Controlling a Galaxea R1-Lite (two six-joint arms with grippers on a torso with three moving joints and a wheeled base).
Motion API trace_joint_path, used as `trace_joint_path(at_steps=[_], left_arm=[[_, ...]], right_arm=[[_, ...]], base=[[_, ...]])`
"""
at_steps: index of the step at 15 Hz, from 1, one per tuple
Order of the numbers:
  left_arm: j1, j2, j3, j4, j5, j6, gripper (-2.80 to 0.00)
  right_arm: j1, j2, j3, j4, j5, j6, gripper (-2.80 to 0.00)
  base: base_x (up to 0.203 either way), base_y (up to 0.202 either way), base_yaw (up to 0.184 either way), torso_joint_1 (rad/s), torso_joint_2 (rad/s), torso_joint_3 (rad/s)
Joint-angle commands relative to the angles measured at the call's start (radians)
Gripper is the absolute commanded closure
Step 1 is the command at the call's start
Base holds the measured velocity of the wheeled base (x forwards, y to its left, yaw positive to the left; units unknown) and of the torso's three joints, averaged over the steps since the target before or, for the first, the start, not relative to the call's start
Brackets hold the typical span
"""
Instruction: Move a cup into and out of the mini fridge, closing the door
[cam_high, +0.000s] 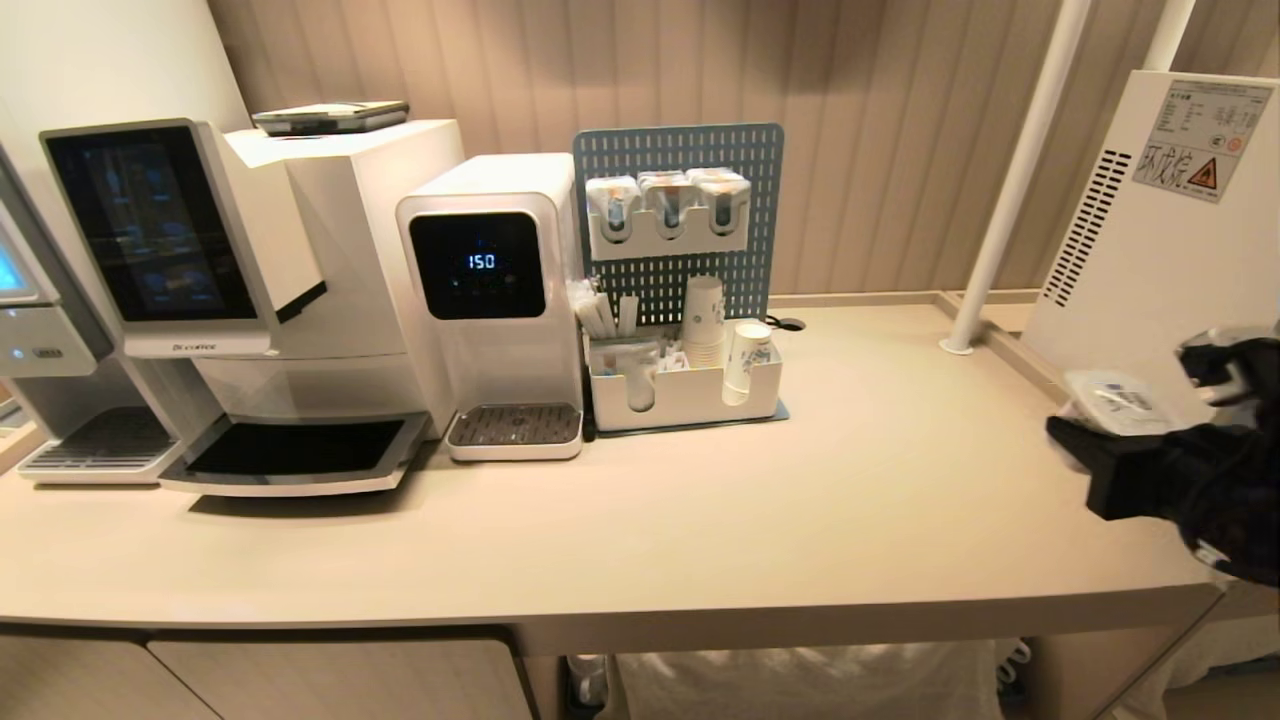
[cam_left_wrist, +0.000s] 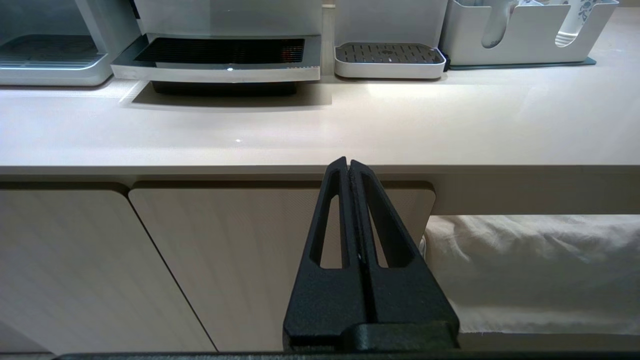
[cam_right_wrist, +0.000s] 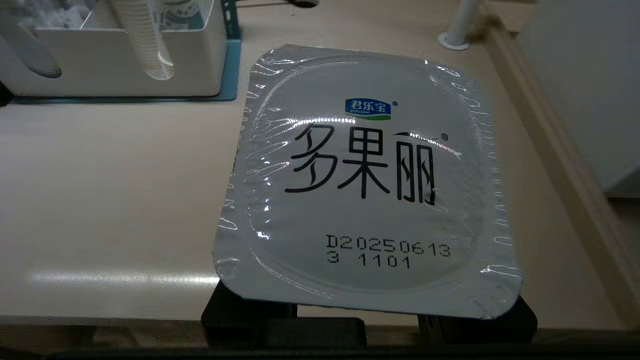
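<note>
The cup (cam_high: 1115, 398) is a squat white tub; its squarish silvery foil lid (cam_right_wrist: 370, 180) carries black characters and a small blue logo. My right gripper (cam_high: 1140, 420) is shut on the cup and holds it upright above the counter's right end, just in front of the mini fridge (cam_high: 1150, 250). Only the fridge's white side shows, with vents and a warning sticker. The door is out of view. In the right wrist view the lid hides the fingertips and only the black finger bases (cam_right_wrist: 240, 315) show. My left gripper (cam_left_wrist: 348, 162) is shut and empty, parked below the counter's front edge.
Two coffee machines (cam_high: 250, 300) and a water dispenser (cam_high: 495, 300) line the back left of the beige counter (cam_high: 700, 500). A pegboard organiser (cam_high: 680, 380) holds stacked paper cups. A white pole (cam_high: 1010, 180) and a low ledge (cam_high: 1010, 345) stand beside the fridge.
</note>
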Motion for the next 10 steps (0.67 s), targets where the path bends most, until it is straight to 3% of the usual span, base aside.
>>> trace_joint_path(at_steps=[1,4,6,8,10], left_arm=[[0.0,0.002,0.002,0.001,0.0,-0.001,0.0],[0.0,0.002,0.002,0.0,0.0,-0.001,0.0],[0.0,0.002,0.002,0.0,0.0,-0.001,0.0],[0.0,0.002,0.002,0.0,0.0,-0.001,0.0],[0.0,0.002,0.002,0.0,0.0,-0.001,0.0]], right_arm=[[0.027,-0.356,0.03,0.131,-0.167,0.0,0.0],[0.064,-0.687,-0.001,0.395,-0.433,-0.006,0.0],[0.057,-0.868,-0.024,0.553,-0.564,-0.014,0.0],[-0.048,-1.019,-0.022,0.646,-0.592,-0.034,0.0],[-0.095,-1.175,0.01,0.709,-0.493,-0.049,0.0]], base=[[0.0,0.0,0.0,0.0,0.0,0.0],[0.0,0.0,0.0,0.0,0.0,0.0],[0.0,0.0,0.0,0.0,0.0,0.0],[0.0,0.0,0.0,0.0,0.0,0.0],[0.0,0.0,0.0,0.0,0.0,0.0]])
